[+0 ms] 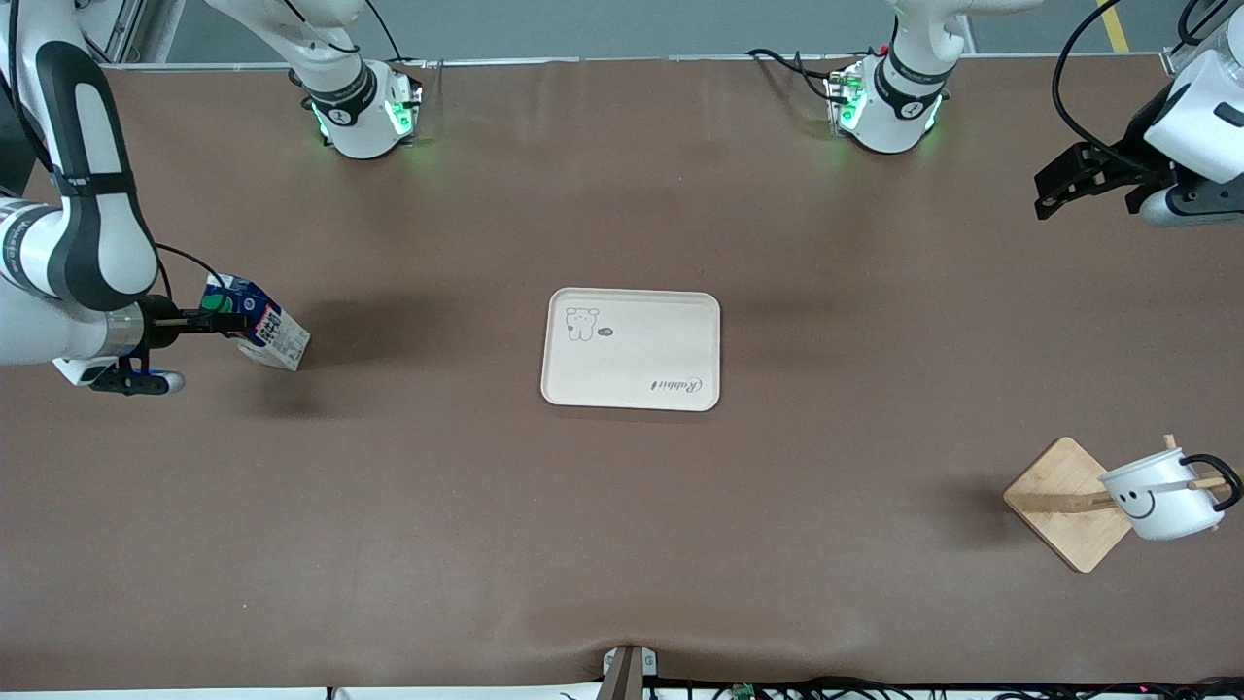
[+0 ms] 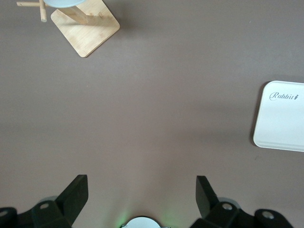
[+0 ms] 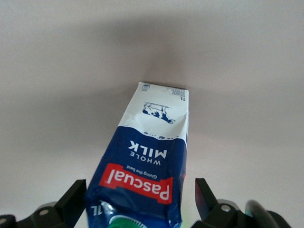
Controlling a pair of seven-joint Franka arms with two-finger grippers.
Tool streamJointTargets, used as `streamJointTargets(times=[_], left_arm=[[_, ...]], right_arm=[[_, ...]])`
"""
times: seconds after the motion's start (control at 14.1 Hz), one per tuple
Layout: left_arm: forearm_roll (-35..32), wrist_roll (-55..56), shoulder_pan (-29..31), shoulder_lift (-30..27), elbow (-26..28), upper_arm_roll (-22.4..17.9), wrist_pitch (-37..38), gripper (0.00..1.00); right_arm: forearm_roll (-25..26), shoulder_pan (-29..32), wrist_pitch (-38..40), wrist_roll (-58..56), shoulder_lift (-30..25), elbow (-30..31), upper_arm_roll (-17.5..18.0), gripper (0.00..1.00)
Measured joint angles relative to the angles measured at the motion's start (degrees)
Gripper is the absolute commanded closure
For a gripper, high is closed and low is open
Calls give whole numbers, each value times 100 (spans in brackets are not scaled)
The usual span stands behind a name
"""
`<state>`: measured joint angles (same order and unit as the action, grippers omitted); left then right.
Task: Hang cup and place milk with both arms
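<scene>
Dark blue gable-top milk carton (image 1: 260, 332) tilted, unclamped, its top by open right end effector (image 1: 216, 322) over bench (image 1: 622, 544). White smiley mug (image 1: 1162, 494) on wooden rack (image 1: 1069, 504). Left end effector (image 1: 1074, 182) spread wide, empty, aloft.

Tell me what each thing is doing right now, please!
cup: hanging on a peg of the wooden rack, tilted.
milk: tilted, at the right gripper; it is not clamped.
tray: flat on the table, nothing on it.
left gripper: open, holding nothing, over the table at the left arm's end.
</scene>
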<state>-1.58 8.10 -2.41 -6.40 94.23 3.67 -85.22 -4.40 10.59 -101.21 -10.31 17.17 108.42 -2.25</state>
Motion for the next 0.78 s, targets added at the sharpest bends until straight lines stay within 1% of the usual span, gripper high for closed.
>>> streamJointTargets(times=[0.14,0.35,0.5,0.78], left_arm=[[0,0,0,0,5,0,9,0],[0,2,7,0,11,-1,13,0],[0,2,10,0,19,-2,14,0],[0,2,13,0,28,-3,14,0]], right_arm=[[0,0,221,0,-8,-280,5,0],[-17,-2,383,0,-35,-973,16,0],[-44,-14,447,0,-44,-1593,30,0],[-18,-259,1023,0,-58,-3004,44,0]])
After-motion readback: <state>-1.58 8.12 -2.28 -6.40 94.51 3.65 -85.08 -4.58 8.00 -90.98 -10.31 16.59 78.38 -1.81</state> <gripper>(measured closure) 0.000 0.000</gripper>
